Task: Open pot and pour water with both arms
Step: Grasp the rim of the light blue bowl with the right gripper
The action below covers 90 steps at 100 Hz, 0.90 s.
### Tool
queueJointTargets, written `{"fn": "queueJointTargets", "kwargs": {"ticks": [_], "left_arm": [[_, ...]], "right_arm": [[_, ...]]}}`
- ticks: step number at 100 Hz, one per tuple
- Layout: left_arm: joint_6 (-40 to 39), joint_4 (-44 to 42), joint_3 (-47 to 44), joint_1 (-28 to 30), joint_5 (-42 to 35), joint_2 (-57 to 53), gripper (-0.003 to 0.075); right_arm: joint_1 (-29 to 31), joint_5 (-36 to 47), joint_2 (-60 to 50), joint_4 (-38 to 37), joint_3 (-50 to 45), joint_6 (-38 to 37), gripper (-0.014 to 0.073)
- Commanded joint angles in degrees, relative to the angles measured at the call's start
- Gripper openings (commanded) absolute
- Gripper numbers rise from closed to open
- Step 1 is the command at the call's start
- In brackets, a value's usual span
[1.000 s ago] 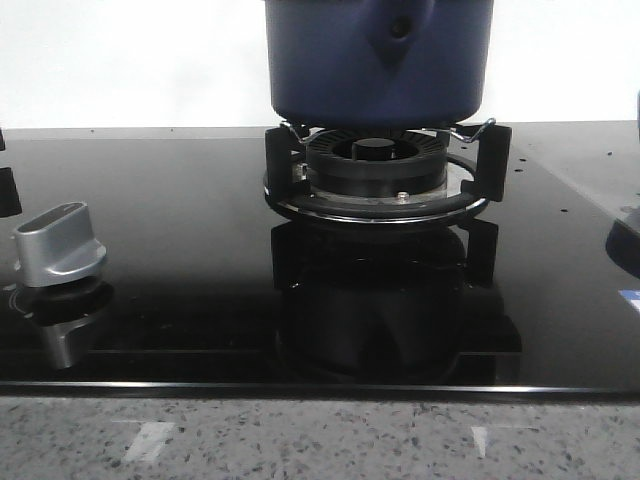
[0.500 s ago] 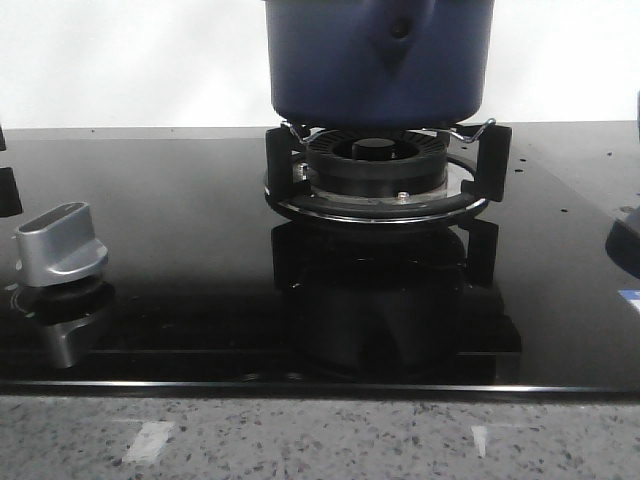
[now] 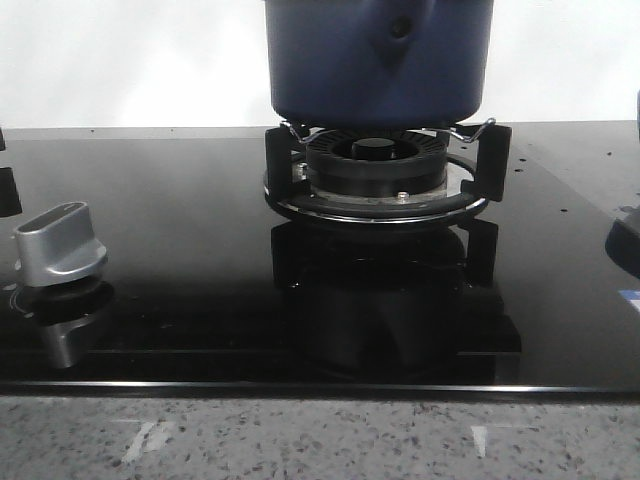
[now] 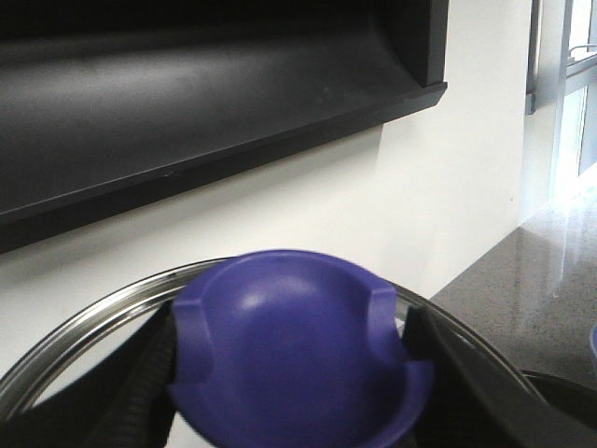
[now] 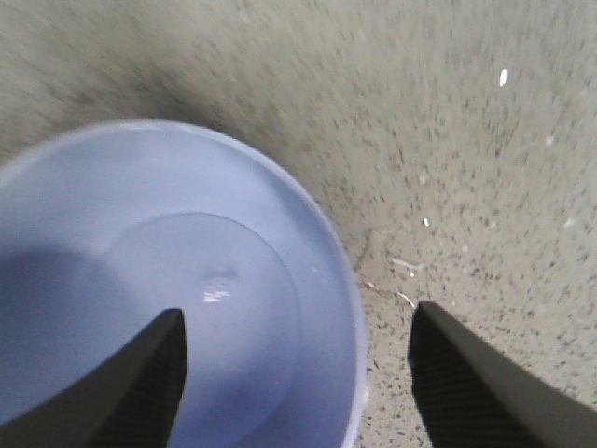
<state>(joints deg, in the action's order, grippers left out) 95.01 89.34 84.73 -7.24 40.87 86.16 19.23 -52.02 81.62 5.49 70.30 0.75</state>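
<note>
- While the pot (image 3: 378,62) sat on the burner (image 3: 378,172) at the middle of the black glass hob (image 3: 180,250), its handle stub with the small hole facing the front camera, neither arm showed in that view.
- The left gripper (image 4: 291,373) was clamped on a rounded blue knob (image 4: 294,350), its fingers (image 4: 140,392) pressed against either side; a steel rim (image 4: 84,327) curved behind the knob, so I took this for the pot's lid, though the close, blurred view made that a guess.
- The right gripper (image 5: 297,378) hung with its fingers (image 5: 466,373) wide apart over a pale blue vessel (image 5: 140,308) holding a little water, standing on the speckled counter (image 5: 448,140); one finger lay inside the rim line and one outside, apparently straddling the wall.
- To do this step well, I'd have kept the lid level and well away from the pot's mouth, and had the right gripper settle onto the vessel's wall and close firmly before any lift, so the water wouldn't slop.
- Against the front pictures from a second and half a second earlier, the pot, the burner and the silver control knob (image 3: 58,245) had not shifted at all.
</note>
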Motion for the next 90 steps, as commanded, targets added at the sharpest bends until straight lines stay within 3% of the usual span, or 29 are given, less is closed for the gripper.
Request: {"fn": "queueJointTargets", "kwargs": {"ticks": [1, 14, 41, 68, 90], "left_arm": [[-0.1, 4.3, 2.1, 0.0, 0.8, -3.0, 0.0242], [-0.1, 4.3, 2.1, 0.0, 0.8, -3.0, 0.0242], [-0.1, 4.3, 2.1, 0.0, 0.8, -3.0, 0.0242], [-0.1, 4.3, 2.1, 0.0, 0.8, -3.0, 0.0242], [-0.1, 4.3, 2.1, 0.0, 0.8, -3.0, 0.0242]], "right_arm": [[0.5, 0.8, 0.7, -0.3, 2.0, -0.1, 0.0455], [0.5, 0.4, 3.5, -0.3, 2.0, -0.1, 0.0405], [0.5, 0.0, 5.5, -0.6, 2.0, -0.1, -0.0077], [0.5, -0.9, 4.4, 0.4, 2.9, -0.1, -0.0072], [0.2, -7.1, 3.8, 3.3, 10.7, -0.1, -0.0064]]}}
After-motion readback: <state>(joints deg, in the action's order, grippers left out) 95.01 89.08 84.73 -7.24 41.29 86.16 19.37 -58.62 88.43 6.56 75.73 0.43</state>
